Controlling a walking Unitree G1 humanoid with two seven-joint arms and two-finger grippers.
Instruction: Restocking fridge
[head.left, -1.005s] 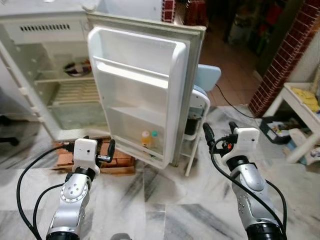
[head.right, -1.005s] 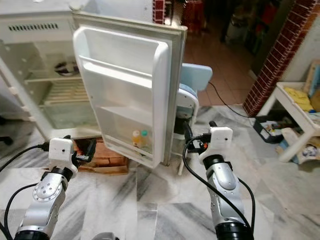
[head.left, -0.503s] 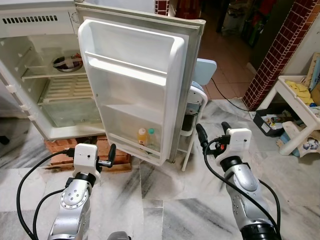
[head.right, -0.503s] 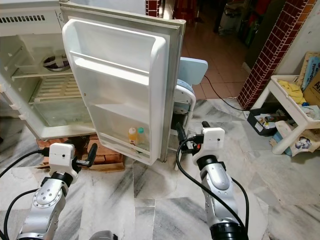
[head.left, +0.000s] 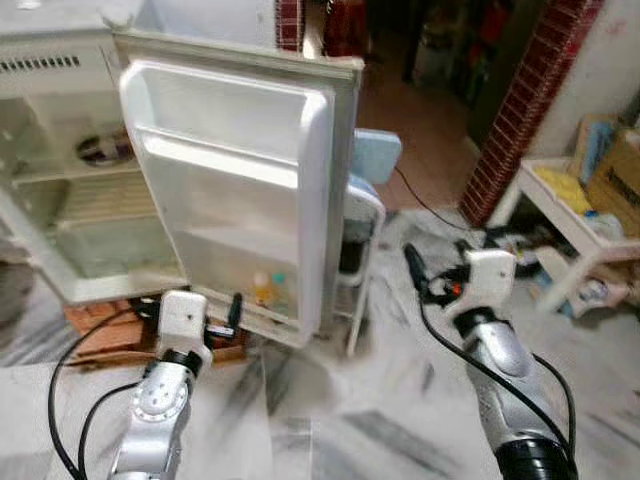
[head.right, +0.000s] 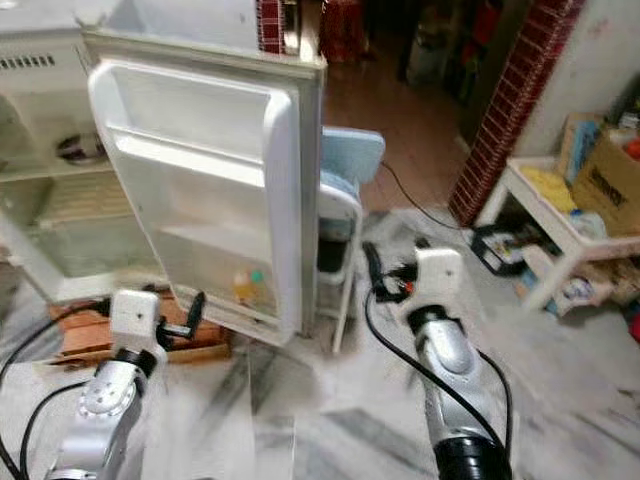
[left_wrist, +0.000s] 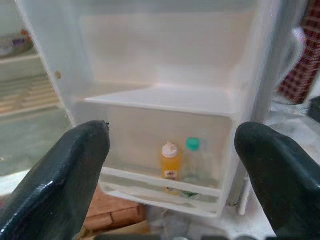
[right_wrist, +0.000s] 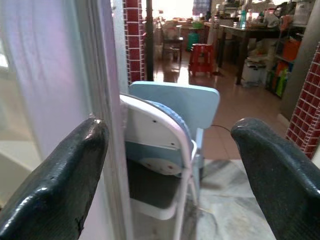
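Two bottles (left_wrist: 180, 162) in the open fridge door's (head.left: 240, 190) lowest shelf, folding chair (head.left: 365, 235) behind, table (head.left: 570, 215) far right.

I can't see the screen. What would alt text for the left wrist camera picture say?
Between the two open black fingers of the left gripper, an open white fridge door faces the camera. Its bottom door shelf holds an orange bottle beside a clear bottle with a green cap. Beside the door, a fridge rack holds a bowl.
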